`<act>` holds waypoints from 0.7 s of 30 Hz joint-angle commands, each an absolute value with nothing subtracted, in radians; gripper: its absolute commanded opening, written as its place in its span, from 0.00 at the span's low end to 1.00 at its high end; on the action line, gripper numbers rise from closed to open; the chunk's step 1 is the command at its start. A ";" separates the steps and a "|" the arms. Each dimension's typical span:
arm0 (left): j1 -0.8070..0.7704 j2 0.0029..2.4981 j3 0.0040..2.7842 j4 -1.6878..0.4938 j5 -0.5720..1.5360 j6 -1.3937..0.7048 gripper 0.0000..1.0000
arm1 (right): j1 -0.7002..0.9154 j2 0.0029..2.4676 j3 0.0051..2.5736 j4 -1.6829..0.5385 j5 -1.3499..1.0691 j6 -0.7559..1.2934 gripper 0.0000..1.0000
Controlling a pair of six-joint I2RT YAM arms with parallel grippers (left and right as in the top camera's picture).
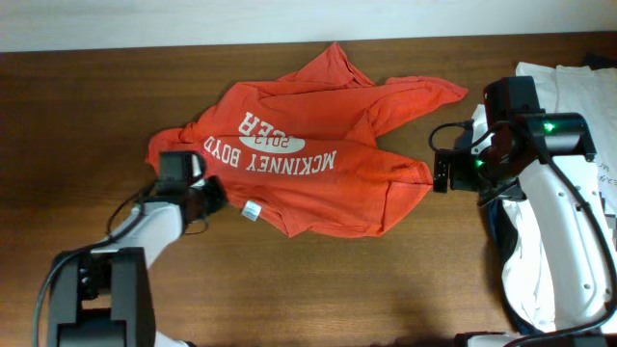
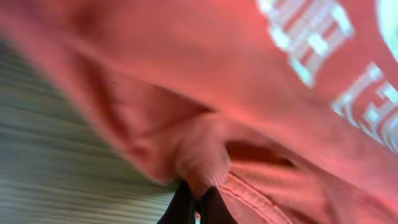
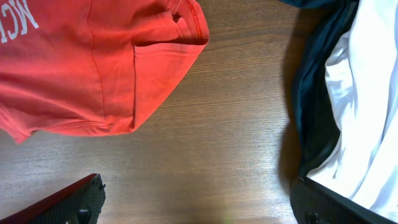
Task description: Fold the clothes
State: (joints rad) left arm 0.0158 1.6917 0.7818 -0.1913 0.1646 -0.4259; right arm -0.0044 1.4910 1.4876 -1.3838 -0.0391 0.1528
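Observation:
An orange T-shirt (image 1: 308, 154) with white lettering lies crumpled across the middle of the wooden table. My left gripper (image 1: 210, 198) is at its lower left edge, shut on a fold of the orange fabric (image 2: 205, 165); the left wrist view is blurred. My right gripper (image 1: 442, 173) is open and empty just right of the shirt's right edge, above bare wood (image 3: 205, 168). The shirt's sleeve and hem (image 3: 124, 68) fill the upper left of the right wrist view.
A pile of white and dark clothes (image 1: 559, 193) lies at the table's right edge under the right arm, and it shows in the right wrist view (image 3: 348, 93). Bare wood extends left of and in front of the shirt.

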 commanded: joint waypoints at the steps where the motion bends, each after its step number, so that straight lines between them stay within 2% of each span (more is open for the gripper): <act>1: 0.195 1.633 0.896 -0.273 0.134 -0.318 0.01 | -0.008 1.476 1.493 -1.384 -0.006 0.147 0.99; 4: 0.357 1.621 1.138 -0.416 0.108 -0.278 0.01 | -0.008 1.478 1.493 -1.380 -0.006 0.147 0.99; 5: 0.369 1.621 1.180 -0.463 0.113 -0.278 0.31 | -0.008 1.478 1.493 -1.381 -0.006 0.147 0.99; 6: 0.366 1.621 1.200 -0.561 0.181 -0.278 0.72 | -0.008 1.478 1.492 -1.380 -0.006 0.147 0.99; 7: 0.359 1.621 1.200 -0.654 0.244 -0.279 0.99 | -0.008 1.478 1.492 -1.380 -0.006 0.147 0.99; 9: 0.316 1.621 1.198 -0.899 0.361 -0.279 0.99 | -0.008 1.478 1.492 -1.381 -0.006 0.147 0.99; 12: 0.195 1.621 1.151 -1.060 0.412 -0.328 0.99 | -0.008 1.478 1.492 -1.380 -0.006 0.147 0.99; 15: 0.014 1.621 1.012 -0.973 0.457 -0.568 0.99 | -0.008 1.478 1.492 -1.381 -0.007 0.147 0.99; 17: -0.131 1.621 0.891 -0.797 0.455 -0.744 0.99 | -0.008 1.478 1.491 -1.381 -0.007 0.147 0.99; 21: -0.268 1.621 0.800 -0.590 0.309 -0.974 0.99 | -0.008 1.478 1.491 -1.381 -0.006 0.146 0.99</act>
